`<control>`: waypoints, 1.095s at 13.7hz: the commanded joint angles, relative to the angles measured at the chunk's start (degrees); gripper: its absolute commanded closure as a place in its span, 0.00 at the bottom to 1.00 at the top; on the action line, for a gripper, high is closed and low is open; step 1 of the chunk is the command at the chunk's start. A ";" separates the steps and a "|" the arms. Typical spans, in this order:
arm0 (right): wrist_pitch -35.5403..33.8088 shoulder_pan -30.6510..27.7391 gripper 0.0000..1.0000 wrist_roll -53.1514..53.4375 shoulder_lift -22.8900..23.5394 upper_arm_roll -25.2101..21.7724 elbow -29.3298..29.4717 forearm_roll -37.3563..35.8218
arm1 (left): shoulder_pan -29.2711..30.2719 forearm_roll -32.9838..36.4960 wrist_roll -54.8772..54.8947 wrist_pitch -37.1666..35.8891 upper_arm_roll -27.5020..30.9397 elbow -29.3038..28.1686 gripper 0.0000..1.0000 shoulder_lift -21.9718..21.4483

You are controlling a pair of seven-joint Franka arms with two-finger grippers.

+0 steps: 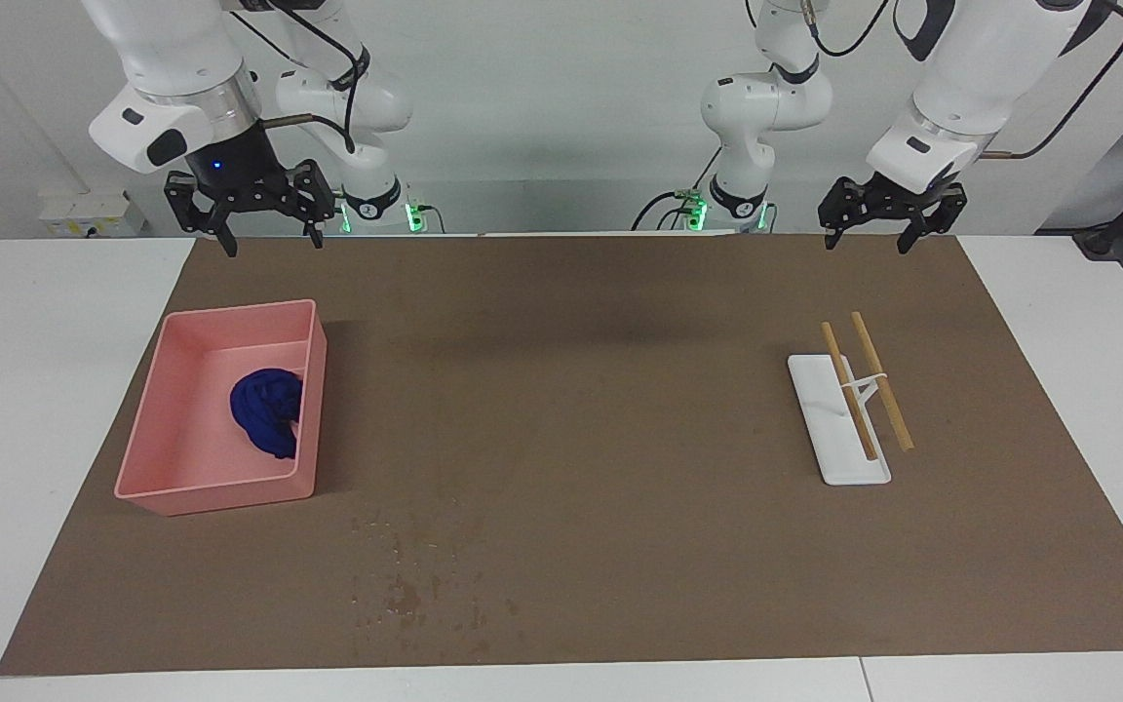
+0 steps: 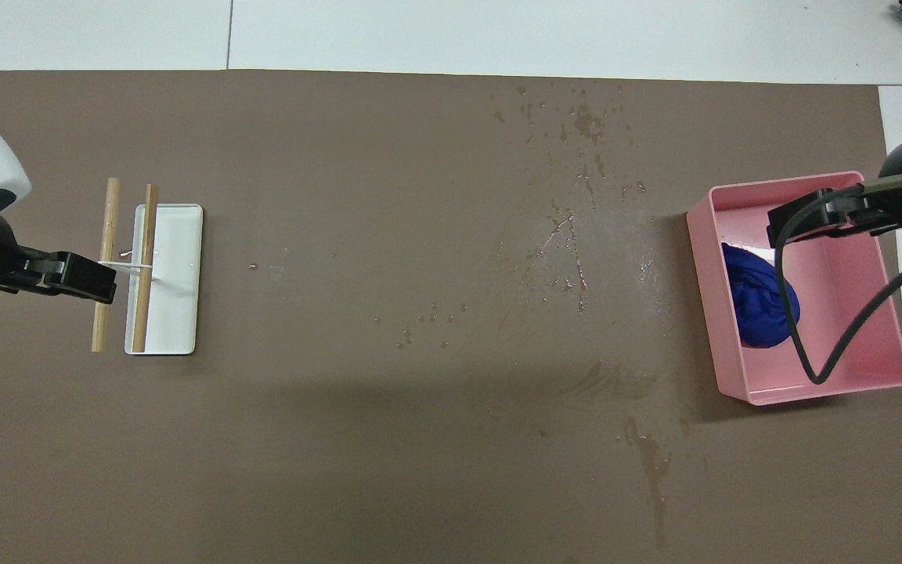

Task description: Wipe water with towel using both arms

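**Both arms up, towel waiting in the pink bin**

Jaws first: the right gripper [image 1: 269, 232] hangs in the air with its jaws released, fingertips spread and pointing down, nothing between them. It's up over the robots' edge of the brown mat [image 1: 581, 322], at the pink bin's end of the bench. From overhead its black tip [image 2: 807, 222] shows over the bin.

Over to the left gripper [image 1: 878, 234]: jaws released too, empty, poised in the air above the mat's edge at the left arm's end of the bench, waiting. Overhead, its tip [image 2: 83, 276] overlaps the wooden sticks.

Outward now. The blue towel [image 1: 267, 409] lies crumpled inside the pink bin [image 1: 181, 468], against the wall that faces the middle of the mat. No gripper touches it.

The water [image 2: 576, 258] shows as droplets, streaks and a sheen on the mat just beside the bin toward the middle, with darker splashes [image 1: 415, 585] farther from the robots.

Toward the left arm's end sits a white tray [image 1: 839, 458] with a small white stand, and two wooden sticks [image 1: 864, 385] rest across it side by side. Beneath it all, the white bench [image 1: 16, 390].
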 commanded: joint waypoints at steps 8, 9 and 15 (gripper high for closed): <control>-3.08 0.65 0.00 2.86 -1.99 -0.15 -2.45 0.80 | 0.77 -0.47 0.78 -0.14 -0.23 -1.59 0.00 -1.57; -2.99 0.92 0.00 2.86 -1.99 -0.32 -2.45 0.80 | 0.77 -0.47 0.78 -0.14 -0.23 -1.51 0.00 -1.57; -1.94 1.88 0.00 3.56 -2.25 -0.59 -2.89 0.88 | 0.77 -0.56 0.78 -0.14 -0.23 -1.59 0.00 -1.57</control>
